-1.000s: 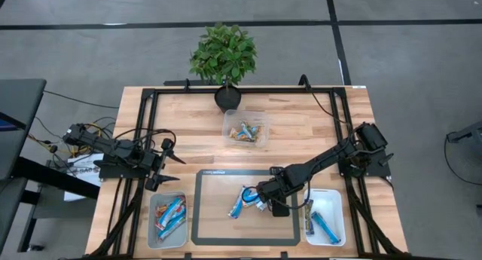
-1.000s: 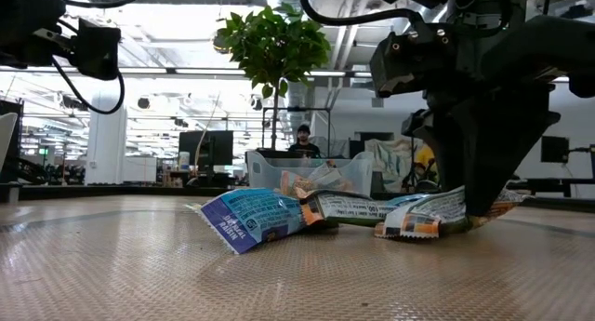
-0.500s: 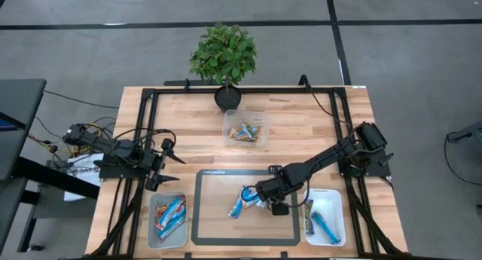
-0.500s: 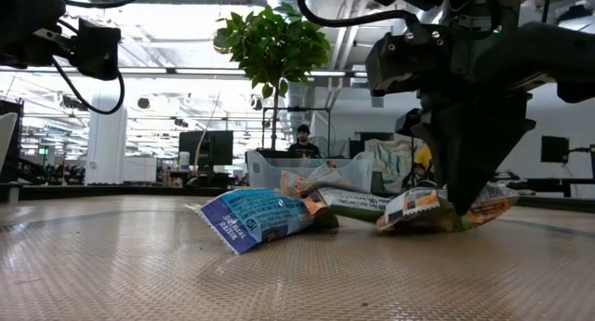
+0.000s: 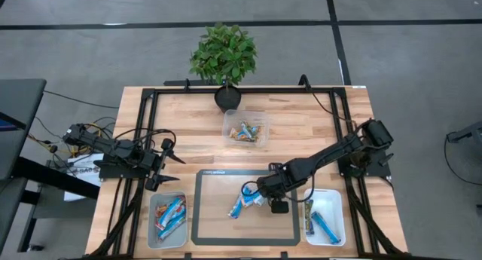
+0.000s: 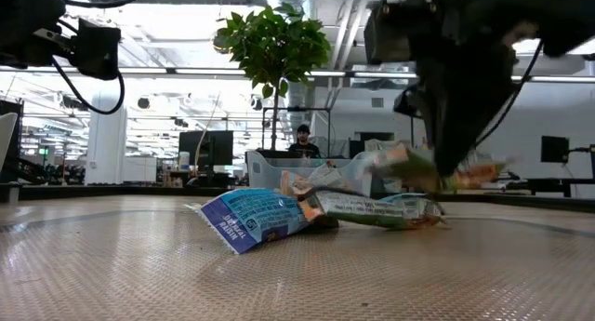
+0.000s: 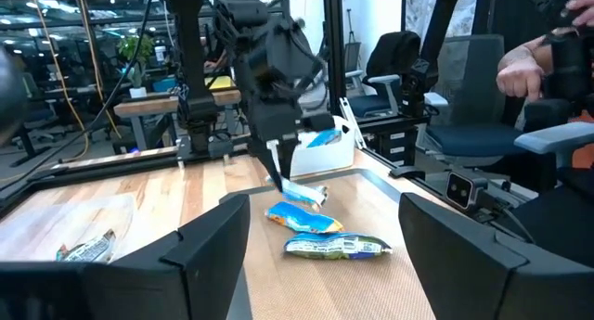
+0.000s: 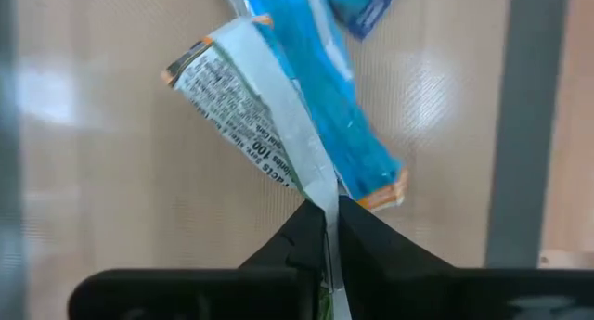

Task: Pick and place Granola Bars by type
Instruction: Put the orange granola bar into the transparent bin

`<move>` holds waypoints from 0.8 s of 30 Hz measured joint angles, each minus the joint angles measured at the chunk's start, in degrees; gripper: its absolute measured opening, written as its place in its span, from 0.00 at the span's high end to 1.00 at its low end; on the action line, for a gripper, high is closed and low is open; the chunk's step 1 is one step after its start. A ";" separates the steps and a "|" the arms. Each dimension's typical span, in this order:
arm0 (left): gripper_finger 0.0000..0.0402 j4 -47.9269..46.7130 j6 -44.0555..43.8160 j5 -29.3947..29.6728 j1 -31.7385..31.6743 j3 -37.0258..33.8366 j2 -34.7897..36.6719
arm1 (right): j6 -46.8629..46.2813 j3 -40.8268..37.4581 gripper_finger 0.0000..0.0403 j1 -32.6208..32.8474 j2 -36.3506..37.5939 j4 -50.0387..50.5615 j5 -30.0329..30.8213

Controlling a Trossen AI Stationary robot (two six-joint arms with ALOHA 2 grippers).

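Right gripper (image 5: 261, 199) pinching granola bar (image 8: 264, 116), raised over mat (image 5: 207, 228).

A robotics lab in an open-plan office hall. Behind the right gripper (image 6: 444, 177) in the low view, rows of ceiling strip lights (image 6: 177, 74) run deep into the room over desks with dark monitors (image 6: 206, 146), where a person (image 6: 303, 140) sits. Beyond the left gripper (image 7: 320, 264), its wrist view shows office chairs (image 7: 487, 88) and framed workbenches (image 7: 167, 102). Under both arms, the butcher-block table (image 5: 301, 120) stands in a black metal frame (image 5: 248, 90) on grey carpet with taped lines (image 5: 166, 25)
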State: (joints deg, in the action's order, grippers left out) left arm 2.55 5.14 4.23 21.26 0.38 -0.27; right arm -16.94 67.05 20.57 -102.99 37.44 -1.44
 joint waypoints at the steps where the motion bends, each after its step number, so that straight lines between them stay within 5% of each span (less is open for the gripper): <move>1: 0.33 0.00 0.27 0.00 -0.02 0.00 0.00 | -0.01 0.00 0.96 -0.14 0.75 -0.01 -0.05; 13: 0.33 0.00 -0.16 0.00 -0.02 0.00 0.00 | 7.41 1.25 0.97 -8.38 6.47 -7.59 2.16; 24: 0.33 0.00 0.01 0.00 0.00 0.00 -0.02 | 19.67 9.14 0.97 -21.38 6.19 -9.93 15.21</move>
State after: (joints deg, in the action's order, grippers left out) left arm 2.55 5.15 4.23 21.26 0.38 -0.30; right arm 2.74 76.18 -0.81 -96.79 27.51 13.77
